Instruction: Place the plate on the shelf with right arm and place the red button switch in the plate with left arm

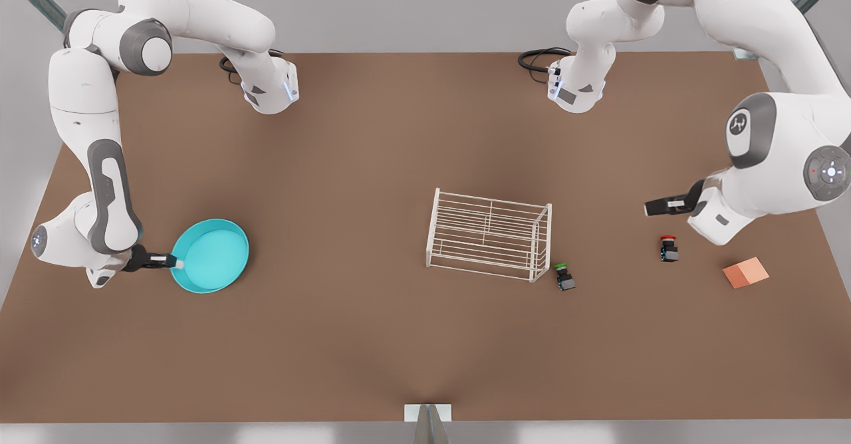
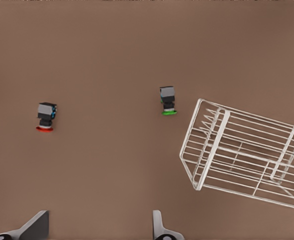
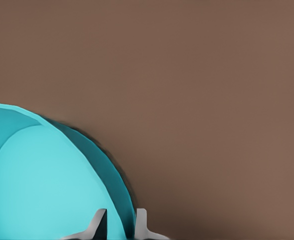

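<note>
While the right tool [image 1: 174,261] pinches the plate [image 1: 211,255] rim at the front view's left, far from the shelf [image 1: 490,234], the plate could tip and slip. In the left wrist view, the left tool [image 2: 99,231] hangs open, off from the red switch [image 2: 46,116]; the green switch [image 2: 167,100] invites a wrong pick. In the right wrist view, fingers [image 3: 141,222] straddle the rim thinly.

Colour reference, positions given relative to the shelf [image 1: 489,235].

- The shelf: white wire rods throughout, plain.
- The plate [image 1: 211,255]: glossy turquoise, unpatterned; the inner wall of its rim reads darker teal in the right wrist view. Located well apart from the shelf, toward the front view's left.
- Green-capped switch [image 1: 564,276]: green cap, dark grey-black body, just beside the shelf's corner.
- The red button switch [image 1: 668,248]: red cap, dark grey-black body with a small blue mark, farther out on the same side.
- Block [image 1: 745,272]: orange-pink, plain, farthest from the shelf.
- Table [image 1: 372,337]: uniform brown.
- Arms: white shells, grey joints.
</note>
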You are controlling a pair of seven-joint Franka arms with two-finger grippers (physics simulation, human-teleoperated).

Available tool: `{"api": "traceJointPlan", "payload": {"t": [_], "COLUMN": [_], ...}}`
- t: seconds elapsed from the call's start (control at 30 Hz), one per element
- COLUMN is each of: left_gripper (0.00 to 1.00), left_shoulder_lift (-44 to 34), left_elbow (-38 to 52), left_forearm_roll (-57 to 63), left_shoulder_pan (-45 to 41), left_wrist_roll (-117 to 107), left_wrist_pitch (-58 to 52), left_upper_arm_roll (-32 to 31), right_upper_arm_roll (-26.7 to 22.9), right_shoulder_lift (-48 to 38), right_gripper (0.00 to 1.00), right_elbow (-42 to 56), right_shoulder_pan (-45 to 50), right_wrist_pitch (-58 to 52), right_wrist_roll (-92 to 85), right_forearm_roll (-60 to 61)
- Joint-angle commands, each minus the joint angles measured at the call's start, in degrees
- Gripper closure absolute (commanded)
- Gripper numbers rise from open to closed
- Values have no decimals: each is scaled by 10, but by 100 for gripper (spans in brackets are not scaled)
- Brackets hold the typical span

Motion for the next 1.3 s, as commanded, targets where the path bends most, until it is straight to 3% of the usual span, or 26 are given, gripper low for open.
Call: {"api": "traceJointPlan", "payload": {"t": [0.0, 0.37, 0.77, 1.27], "left_gripper": [0, 0, 0, 0], "left_shoulder_lift": [-3, -1, -3, -33], "left_elbow": [1, 1, -29, -55], "left_forearm_roll": [2, 0, -2, -1], "left_shoulder_pan": [0, 10, 5, -3], "left_wrist_roll": [-1, 0, -7, -10], "left_wrist_pitch": [3, 6, 80, 59], "left_upper_arm_roll": [0, 4, -2, -6], "right_upper_arm_roll": [0, 2, 5, 33], "right_shoulder_lift": [-1, -5, -36, -92], "right_gripper": [63, 74, 74, 77], "right_elbow": [0, 0, 1, 20], "right_shoulder_pan": [0, 4, 6, 20], "right_wrist_pitch": [-1, -9, -59, -118], "right_wrist_roll": [-34, -35, -35, -38], "right_forearm_roll": [1, 1, 1, 4]}}
